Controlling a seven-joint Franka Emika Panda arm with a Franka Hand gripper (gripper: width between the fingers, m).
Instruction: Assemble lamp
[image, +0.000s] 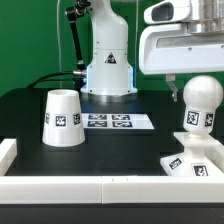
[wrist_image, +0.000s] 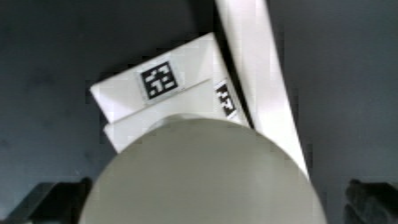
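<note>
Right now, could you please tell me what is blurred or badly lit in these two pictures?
Wrist view: the bulb looms close and out of focus, the base behind it is sharper, its tag readable, and the fingers are dark blurs. Exterior view: even light, the shade and its tag crisp, no harsh glare on the black table.

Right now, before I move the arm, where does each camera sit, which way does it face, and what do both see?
Exterior view: off the arm, facing across the black table to the robot pedestal; shows the tool at the bulb.
Wrist view: on the wrist, looking down past the bulb's round head onto the base; the tool's dark fingertips show either side.
Shared: bulb, base, tool.
</note>
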